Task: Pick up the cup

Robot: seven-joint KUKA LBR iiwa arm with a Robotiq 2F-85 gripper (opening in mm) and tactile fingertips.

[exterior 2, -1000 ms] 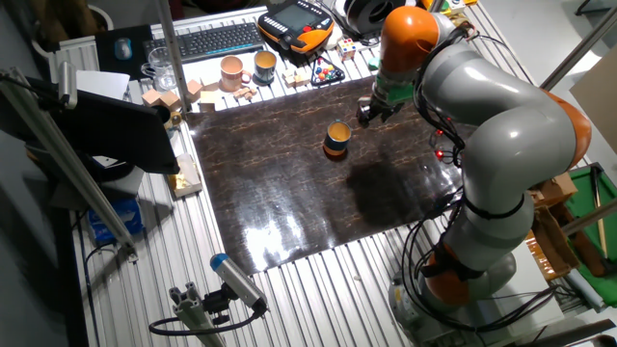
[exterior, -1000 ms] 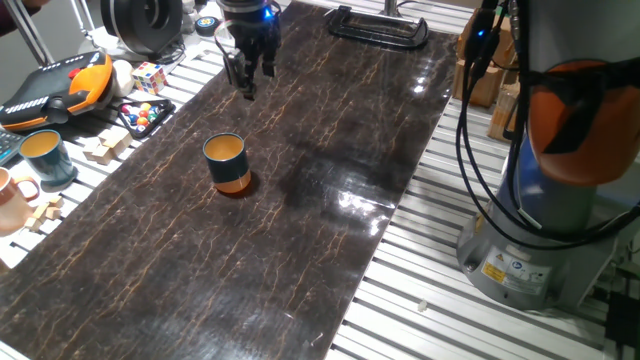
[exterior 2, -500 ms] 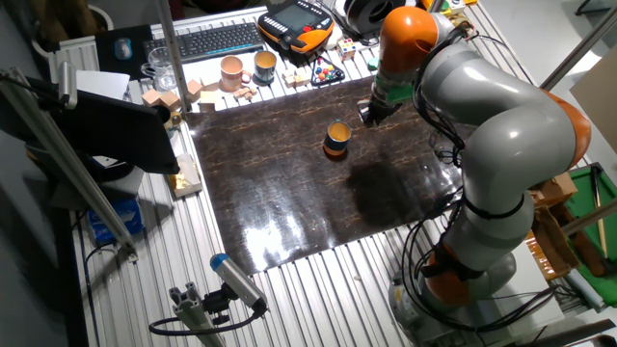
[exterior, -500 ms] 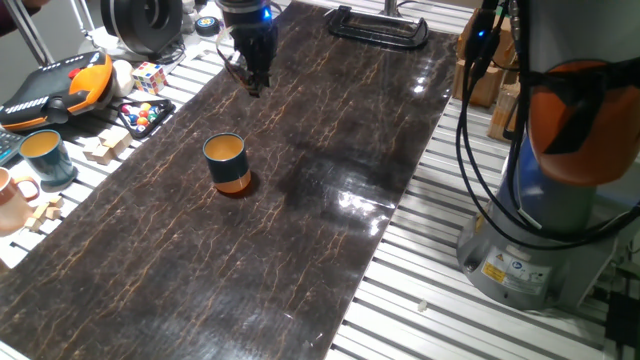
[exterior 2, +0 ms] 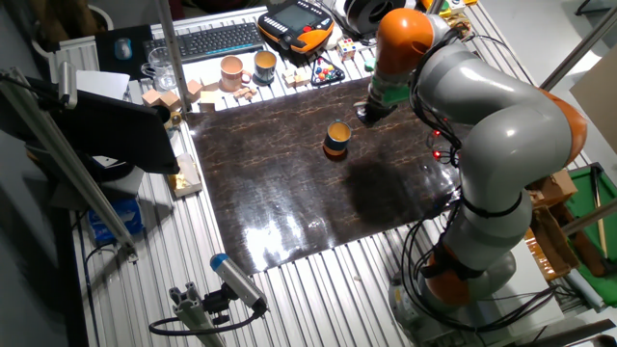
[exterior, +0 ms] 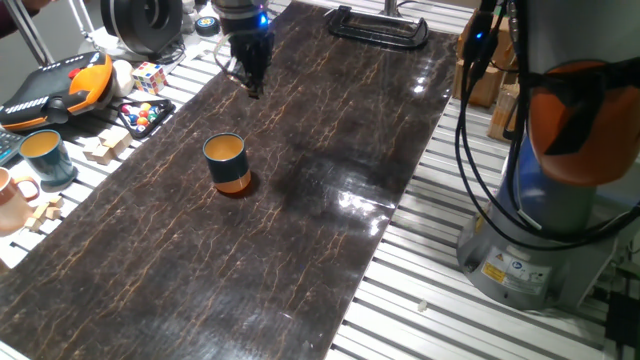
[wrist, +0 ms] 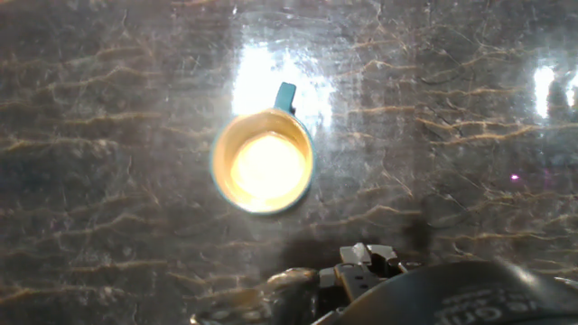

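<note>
While the cup [exterior: 227, 164] [exterior 2: 335, 138] [wrist: 263, 162] stands upright on the dark slab [exterior: 300, 230], the gripper [exterior: 252, 84] [exterior 2: 365, 114] hangs well apart from it, near the far edge; its jaws look closed together. Two mugs [exterior: 45, 158] sit off the slab.

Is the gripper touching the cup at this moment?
No: in one fixed view the gripper hangs over bare tabletop well beyond the cup, which stands upright and alone on the dark table.
</note>
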